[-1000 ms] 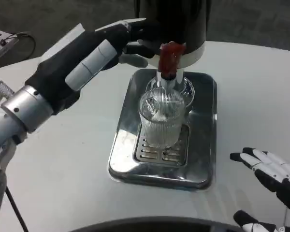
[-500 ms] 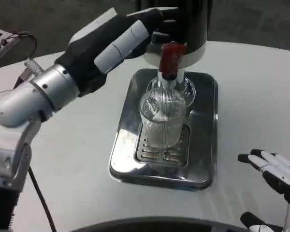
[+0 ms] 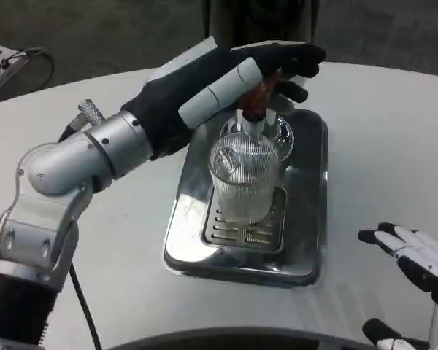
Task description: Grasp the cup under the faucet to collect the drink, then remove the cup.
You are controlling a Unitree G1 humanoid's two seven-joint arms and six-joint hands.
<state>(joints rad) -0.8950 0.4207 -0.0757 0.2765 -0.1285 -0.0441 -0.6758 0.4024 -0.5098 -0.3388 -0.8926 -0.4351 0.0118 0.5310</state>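
The clear ribbed glass cup (image 3: 244, 182) stands upright on the slotted grate of the rectangular stainless-steel drip tray (image 3: 306, 240), directly under the chrome spout of the black drink dispenser (image 3: 259, 18). By its look it is rigid and breakable, with thin walls; the vertical ribbing should give fingers some purchase, but glass is slick, more so if wet. Whether any liquid is in it cannot be told through the ribbing. Judged best hold: around the mid-body from the side, below the rim and clear of the spout — firm enough not to slip, not a hard squeeze. Once filled it would be heavier and liable to spill if tilted.

The left robot hand (image 3: 237, 76) is stretched over the cup with its fingers laid on or around the red tap lever (image 3: 259, 95); whether they actually grip the lever cannot be told. The right robot hand (image 3: 416, 255) hovers above the right edge of the white table (image 3: 117, 277), fingers apart, holding nothing, well apart from the tray.

Against the picture half a second back, the left forearm has swung further right and down — its fingertips, then at the dispenser body beside the lever, now cover the lever. Cup, tray and right hand are unchanged in position.
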